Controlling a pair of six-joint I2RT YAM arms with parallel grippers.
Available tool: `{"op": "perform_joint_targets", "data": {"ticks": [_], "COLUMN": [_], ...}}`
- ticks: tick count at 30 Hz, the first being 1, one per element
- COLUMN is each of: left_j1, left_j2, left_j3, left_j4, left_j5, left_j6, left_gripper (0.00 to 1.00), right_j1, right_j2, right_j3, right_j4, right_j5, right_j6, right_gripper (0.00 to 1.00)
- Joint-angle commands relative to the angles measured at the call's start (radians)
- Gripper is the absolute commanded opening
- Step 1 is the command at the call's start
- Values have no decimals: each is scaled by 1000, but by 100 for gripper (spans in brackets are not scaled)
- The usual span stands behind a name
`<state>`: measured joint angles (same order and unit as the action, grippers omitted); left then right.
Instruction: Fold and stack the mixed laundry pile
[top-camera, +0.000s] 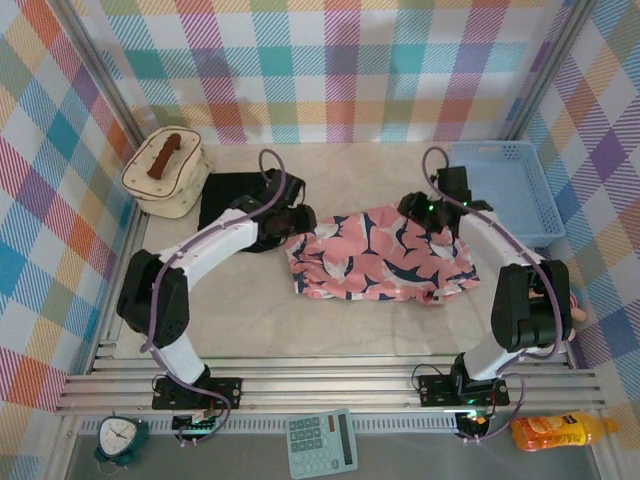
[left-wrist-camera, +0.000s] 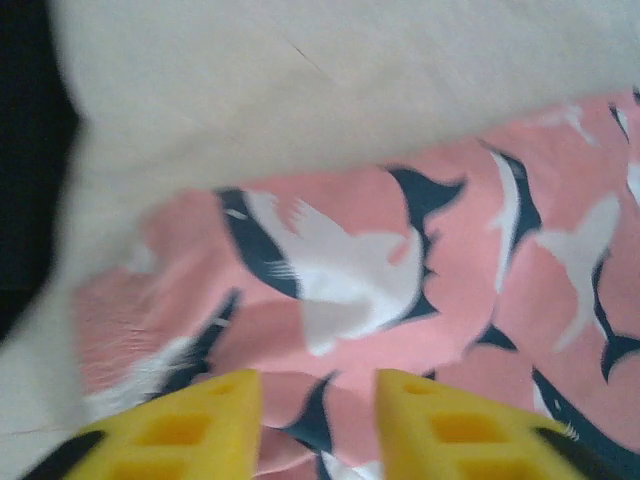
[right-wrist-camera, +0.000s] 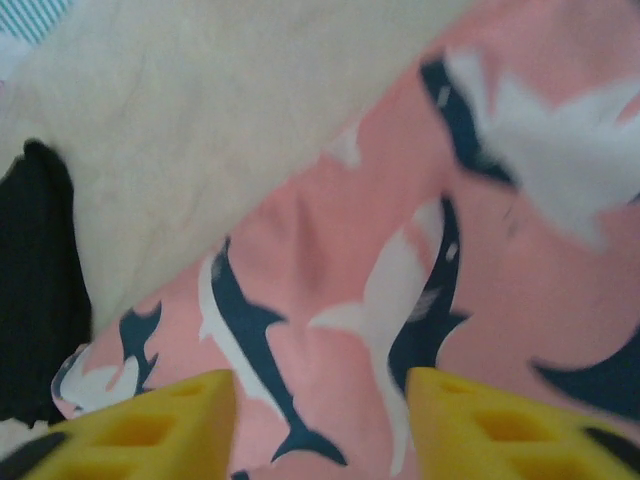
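Left gripper (left-wrist-camera: 318, 410) and right gripper (right-wrist-camera: 320, 410), both spread, hung over the pink shark-print shirt (top-camera: 380, 258) (black shirt (top-camera: 228, 196) near it).

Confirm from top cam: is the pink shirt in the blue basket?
No, the pink shirt lies spread on the table, left of the blue basket.

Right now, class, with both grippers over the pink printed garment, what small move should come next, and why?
Probably lower both and close on the far edge. The left gripper and right gripper stand open above the pink garment, which lies spread out unfolded, nothing gripped yet.
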<state>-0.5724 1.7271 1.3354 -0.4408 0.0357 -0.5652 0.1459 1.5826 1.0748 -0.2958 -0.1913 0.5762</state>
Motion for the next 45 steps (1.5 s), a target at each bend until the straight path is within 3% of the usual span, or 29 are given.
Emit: {"op": "perform_joint_targets", "data": {"ticks": [1, 6, 9, 12, 16, 17, 21, 28, 35, 41, 45], "left_j1": [-17, -9, 6, 24, 27, 27, 31, 42, 34, -12, -53], "left_j2": [109, 259, 337, 358, 232, 196, 41, -83, 48, 202, 299], "left_j3": [-39, 12, 63, 109, 111, 111, 67, -137, -194, -89, 33], "left_j4": [143, 110, 6, -84, -125, -137, -178, -126, -9, 3, -49], "left_j5": [107, 21, -60, -63, -37, -34, -49, -21, 12, 20, 3], "left_j6": [-62, -27, 9, 32, 59, 68, 115, 111, 21, -21, 0], "left_gripper": [29, 29, 35, 60, 98, 100, 100, 100, 88, 82, 69], "right_j1": [4, 2, -3, -2, 3, 8, 27, 30, 29, 28, 29], "right_j2": [40, 155, 220, 232, 159, 136, 51, -18, -55, -91, -101], "right_j3": [-84, -66, -44, -42, -35, -33, -31, -65, -47, -41, -44], "right_j4": [71, 55, 34, 36, -2, -16, -75, -116, -152, -179, -182], "right_j5": [-51, 8, 27, 14, 38, 46, 82, 94, 128, 164, 145], "right_j6": [78, 94, 112, 117, 68, 51, -16, -49, -57, -77, -94], "right_gripper": [41, 37, 37, 40, 49, 52, 60, 62, 62, 62, 61]}}
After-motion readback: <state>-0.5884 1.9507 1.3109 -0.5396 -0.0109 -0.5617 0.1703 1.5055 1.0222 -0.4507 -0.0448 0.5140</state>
